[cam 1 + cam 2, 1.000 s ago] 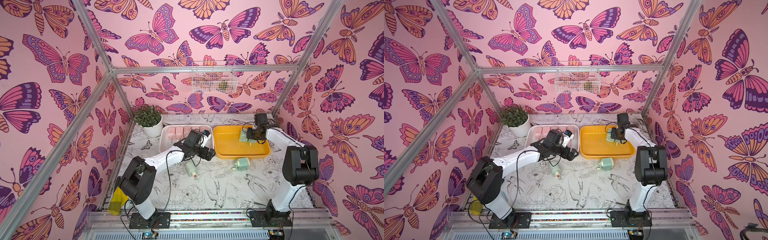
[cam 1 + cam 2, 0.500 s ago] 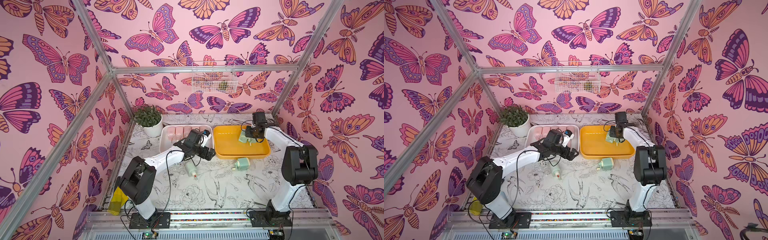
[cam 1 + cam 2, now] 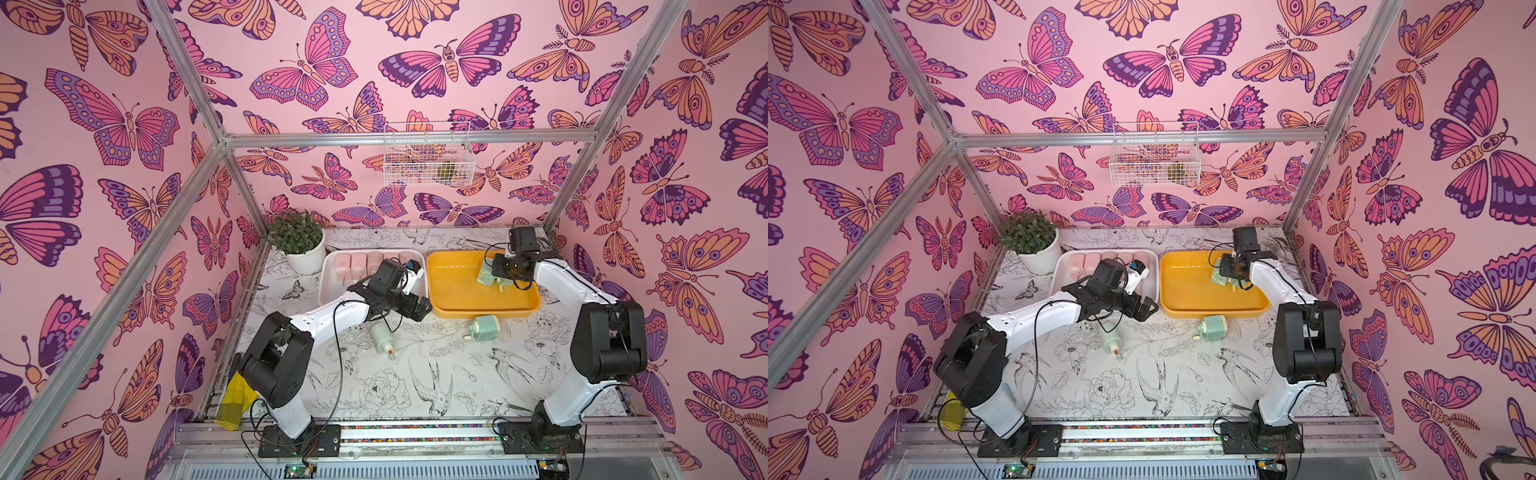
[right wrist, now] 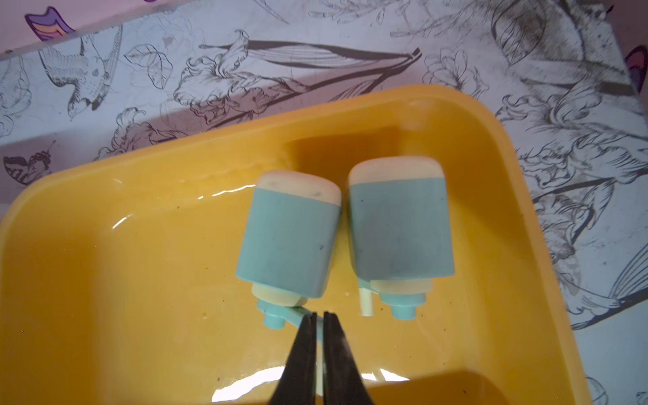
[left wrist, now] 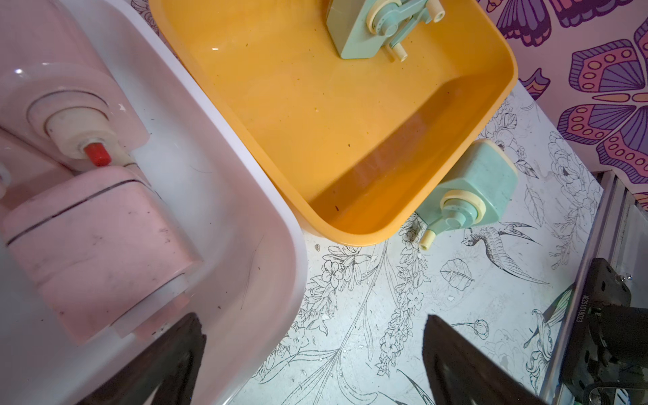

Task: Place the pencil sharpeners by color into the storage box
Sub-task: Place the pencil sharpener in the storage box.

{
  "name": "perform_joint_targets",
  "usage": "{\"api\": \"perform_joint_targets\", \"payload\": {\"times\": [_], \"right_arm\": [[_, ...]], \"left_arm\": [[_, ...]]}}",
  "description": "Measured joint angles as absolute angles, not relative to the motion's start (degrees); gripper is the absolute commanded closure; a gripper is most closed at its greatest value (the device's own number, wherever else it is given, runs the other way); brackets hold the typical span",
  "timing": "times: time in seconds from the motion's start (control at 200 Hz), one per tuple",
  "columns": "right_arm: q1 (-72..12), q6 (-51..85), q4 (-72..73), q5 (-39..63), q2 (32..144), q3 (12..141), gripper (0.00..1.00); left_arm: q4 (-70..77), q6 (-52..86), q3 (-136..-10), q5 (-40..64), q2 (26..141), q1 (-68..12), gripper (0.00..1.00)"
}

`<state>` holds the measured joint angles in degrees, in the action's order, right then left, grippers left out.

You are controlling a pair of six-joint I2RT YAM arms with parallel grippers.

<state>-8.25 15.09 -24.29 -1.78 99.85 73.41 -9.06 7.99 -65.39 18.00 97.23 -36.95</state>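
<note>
**A:** Since the right end effector (image 4: 319,322) looks almost pressed together, what's in it?

**B:** Nothing; the fingers are above the crank handle (image 4: 277,317) of a mint sharpener (image 4: 287,238). The sharpener is inside the yellow tray (image 4: 350,101), in the far corner on the right arm's side.

**A:** Anything next to it?

**B:** A second mint sharpener (image 4: 399,228), side by side with it and closer to that corner's wall.

**A:** Outside the tray?

**B:** A third mint sharpener (image 3: 484,329) lies on the desk (image 3: 415,386), just beside the tray's near rim. A fourth sharpener (image 3: 380,337), paler with a red tip, lies off the tray's near corner on the left arm's side, under that arm.

**A:** Pink ones?

**B:** The pink sharpeners (image 3: 365,262) are in a row in the white tray (image 3: 328,270), right beside the yellow tray on the left arm's side. Count unclear because the arm covers some.

**A:** Left end effector?

**B:** The left end effector (image 5: 312,317) is spread wide, over the desk by the yellow tray's near corner on that side.
</note>
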Motion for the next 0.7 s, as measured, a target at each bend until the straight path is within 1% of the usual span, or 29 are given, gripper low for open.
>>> {"api": "perform_joint_targets", "payload": {"times": [0.185, 0.305, 0.491, 0.701], "right_arm": [[-8.3, 16.3, -23.6, -1.7, 100.2, 67.2, 0.9], [-8.2, 16.5, -23.0, -2.5, 102.0, 66.3, 0.9], [-8.2, 16.7, -22.2, -2.7, 108.0, 71.2, 0.89], [-8.2, 17.6, -22.0, -1.8, 110.5, 77.8, 0.89]], "left_arm": [[-9.1, 8.0, -65.4, 18.0, 97.2, -37.1, 0.0], [-9.1, 8.0, -65.4, 18.0, 97.3, -37.1, 0.0], [-9.1, 8.0, -65.5, 18.1, 97.6, -37.1, 0.0], [-9.1, 8.0, -65.5, 18.0, 97.7, -37.2, 0.0]]}}
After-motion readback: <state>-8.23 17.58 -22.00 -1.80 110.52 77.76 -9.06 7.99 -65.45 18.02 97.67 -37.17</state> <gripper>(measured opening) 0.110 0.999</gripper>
